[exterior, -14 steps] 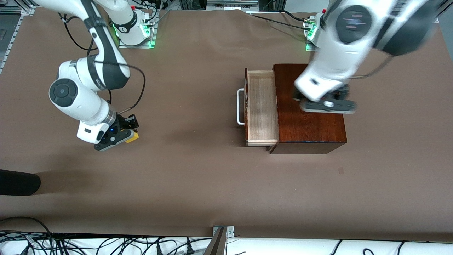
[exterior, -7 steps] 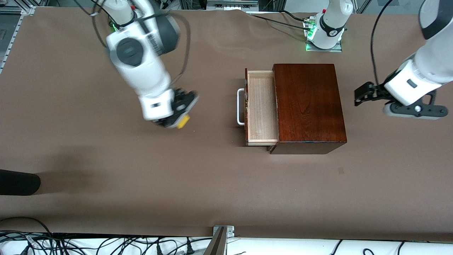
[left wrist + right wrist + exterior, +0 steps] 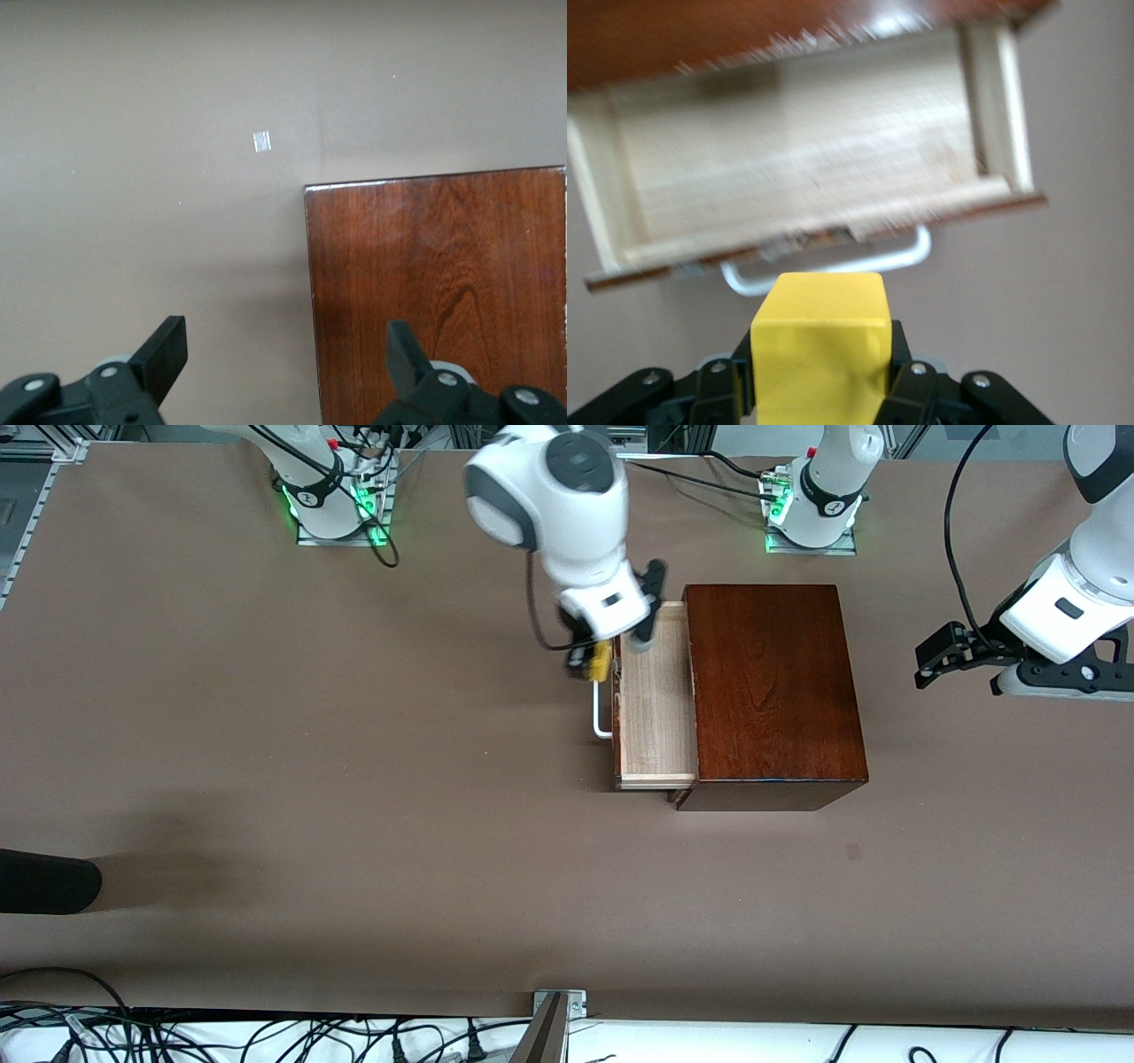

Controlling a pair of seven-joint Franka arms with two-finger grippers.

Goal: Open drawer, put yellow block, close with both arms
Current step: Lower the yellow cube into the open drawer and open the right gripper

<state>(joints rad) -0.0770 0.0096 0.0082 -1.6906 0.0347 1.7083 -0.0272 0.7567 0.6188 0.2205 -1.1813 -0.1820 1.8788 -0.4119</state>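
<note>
yellow block (image 3: 819, 341) clamped between right gripper (image 3: 824, 376) fingers, above drawer (image 3: 656, 700) handle

The drawer (image 3: 654, 691) stands pulled out of the box (image 3: 772, 691), at the box's 9 o'clock in the front view, handle (image 3: 602, 708) outermost. The right gripper (image 3: 611, 651), clamping the block (image 3: 601, 661), hangs over the drawer's front edge. The left gripper (image 3: 961, 657) hangs spread over the table (image 3: 354, 824) at the box's 3 o'clock.

Right tool (image 3: 601, 661) clamps the yellow block (image 3: 601, 662) above the drawer (image 3: 656, 708) handle, arm reaching across. Left tool (image 3: 952, 654), fingers spread, hangs over the counter (image 3: 354, 824) beside the wooden box (image 3: 771, 691).
</note>
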